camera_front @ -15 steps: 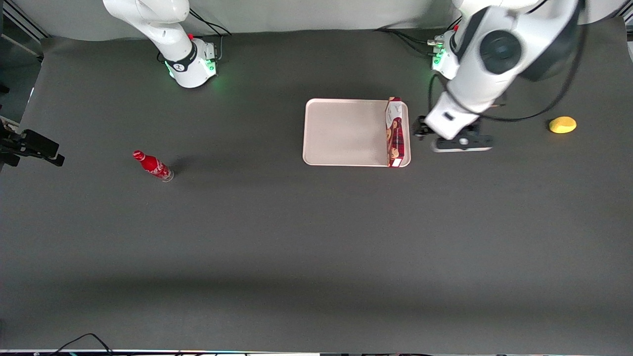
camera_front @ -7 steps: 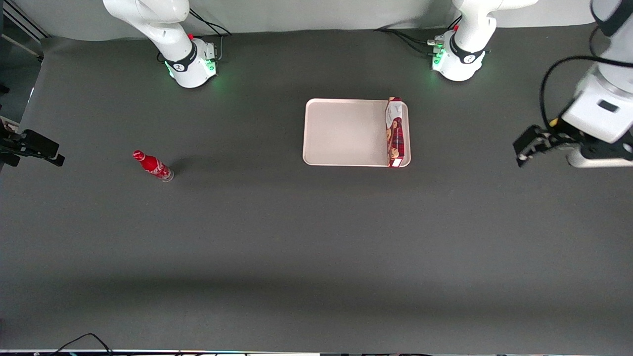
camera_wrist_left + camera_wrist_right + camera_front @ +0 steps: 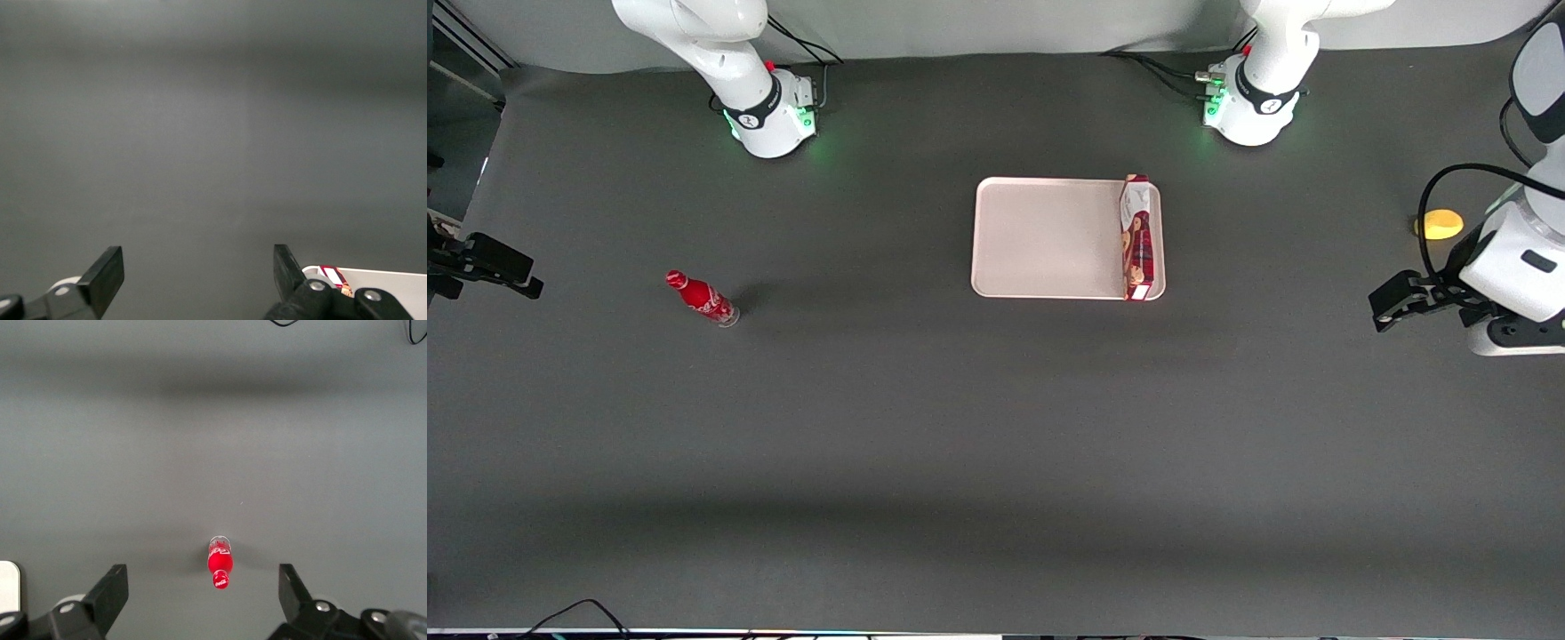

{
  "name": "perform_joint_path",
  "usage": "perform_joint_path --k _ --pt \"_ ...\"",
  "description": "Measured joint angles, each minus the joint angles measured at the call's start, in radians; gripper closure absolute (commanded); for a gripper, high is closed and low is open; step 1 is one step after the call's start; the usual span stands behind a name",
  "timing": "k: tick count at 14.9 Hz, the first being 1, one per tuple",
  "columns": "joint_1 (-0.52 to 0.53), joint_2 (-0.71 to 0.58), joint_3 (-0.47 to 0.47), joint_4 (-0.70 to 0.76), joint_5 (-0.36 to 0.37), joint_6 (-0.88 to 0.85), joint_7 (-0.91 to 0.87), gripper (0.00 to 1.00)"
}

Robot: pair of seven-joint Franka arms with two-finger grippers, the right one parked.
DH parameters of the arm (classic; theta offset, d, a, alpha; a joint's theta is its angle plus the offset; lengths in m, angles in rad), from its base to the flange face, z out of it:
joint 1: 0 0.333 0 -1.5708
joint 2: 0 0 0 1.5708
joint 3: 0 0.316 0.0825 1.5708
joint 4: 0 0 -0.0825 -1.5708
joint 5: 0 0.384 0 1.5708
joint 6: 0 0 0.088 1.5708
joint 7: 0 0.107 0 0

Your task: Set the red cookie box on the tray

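The red cookie box point(image 3: 1136, 240) stands on its long edge on the pale pinkish tray point(image 3: 1049, 238), along the tray's short side nearest the working arm's end. My left gripper point(image 3: 1385, 307) hangs well away from the tray, out toward the working arm's end of the table and slightly nearer the front camera than the box. In the left wrist view the gripper point(image 3: 198, 273) is open over bare dark mat with nothing between its fingers. A corner of the tray point(image 3: 390, 283) and one end of the box point(image 3: 331, 273) show beside one finger.
A small red soda bottle point(image 3: 701, 298) lies toward the parked arm's end of the table. A yellow object point(image 3: 1440, 224) sits close by my left arm, farther from the front camera than the gripper. Both arm bases point(image 3: 1249, 107) stand at the table's back edge.
My left gripper has swung from just beside the tray out toward the working arm's end of the table, then slightly nearer the front camera. The box has stayed put on the tray.
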Motion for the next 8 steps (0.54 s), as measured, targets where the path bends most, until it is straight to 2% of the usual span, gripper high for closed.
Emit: perform_joint_path --k 3,8 --pt "0.000 -0.013 0.000 -0.045 0.000 -0.001 0.000 0.00" --pt "-0.004 -0.141 0.000 -0.210 0.000 0.069 0.000 0.00"
